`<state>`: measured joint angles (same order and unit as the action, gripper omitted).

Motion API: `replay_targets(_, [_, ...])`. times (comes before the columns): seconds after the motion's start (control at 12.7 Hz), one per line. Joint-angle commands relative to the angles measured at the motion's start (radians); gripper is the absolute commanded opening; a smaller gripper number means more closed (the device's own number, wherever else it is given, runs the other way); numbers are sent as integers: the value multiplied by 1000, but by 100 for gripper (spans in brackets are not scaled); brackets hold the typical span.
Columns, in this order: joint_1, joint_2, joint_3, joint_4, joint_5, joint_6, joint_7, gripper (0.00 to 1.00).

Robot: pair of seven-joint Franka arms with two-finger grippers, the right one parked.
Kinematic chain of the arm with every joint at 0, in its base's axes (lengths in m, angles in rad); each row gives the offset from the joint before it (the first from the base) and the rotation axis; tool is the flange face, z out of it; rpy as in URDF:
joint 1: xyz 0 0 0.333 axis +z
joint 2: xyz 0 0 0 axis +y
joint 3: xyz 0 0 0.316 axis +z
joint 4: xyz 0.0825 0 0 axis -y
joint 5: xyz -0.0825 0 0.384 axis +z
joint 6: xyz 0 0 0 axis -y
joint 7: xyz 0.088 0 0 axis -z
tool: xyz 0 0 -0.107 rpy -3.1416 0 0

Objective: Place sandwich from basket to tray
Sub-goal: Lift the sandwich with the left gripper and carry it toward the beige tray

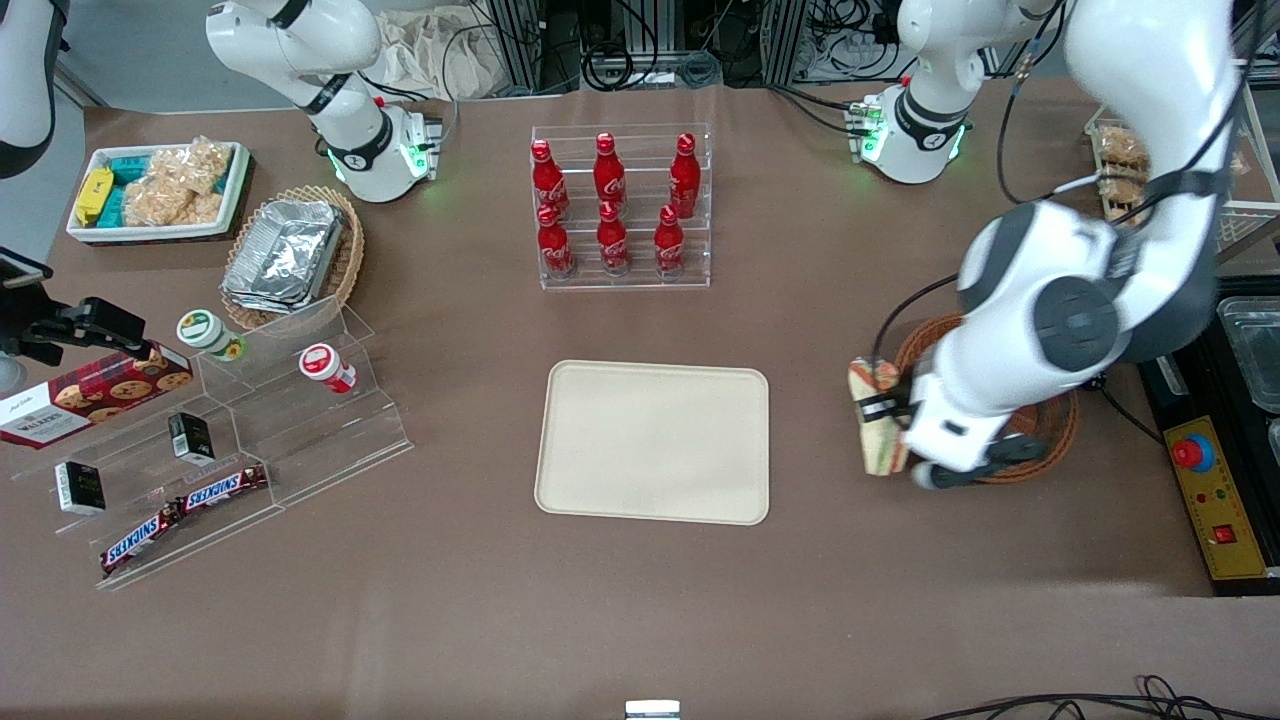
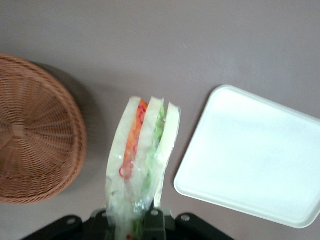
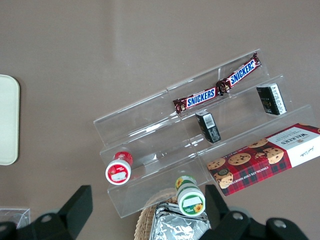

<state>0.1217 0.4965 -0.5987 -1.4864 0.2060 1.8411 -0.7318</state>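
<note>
The left arm's hand (image 1: 893, 432) pinches the wrapped sandwich (image 1: 876, 418) around its middle, its fingers pressed against the bread on either side, in midair above the tabletop (image 1: 640, 600) between the round brown basket (image 1: 1050, 425) and the cream tray (image 1: 654, 441). The sandwich juts out on both sides of the fingers, with the orange and green filling layers showing edge-on in the wrist view (image 2: 142, 160). It is clear of the basket (image 2: 35, 130), which lies just to one side of the hand and looks empty. The tray (image 2: 255, 155) lies on the hand's other side, its nearest corner close to the sandwich's tip but not under it. That sideways offset is the relation that counts: judging from this, the hand must carry its load toward the parked arm's end of the tabletop until the whole wedge hangs over the tray, then lower and let go. The lift from the basket appears done; the set-down is not.
</note>
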Motion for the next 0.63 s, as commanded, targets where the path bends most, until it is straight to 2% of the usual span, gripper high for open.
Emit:
replay_targets(0.0, [-79, 135, -3, 63, 78, 67, -70, 0])
replay_targets(0.32, [-152, 269, 0, 60, 87, 243, -83, 0])
replay_targets(0.55, [-212, 329, 22, 61, 157, 317, -158, 0])
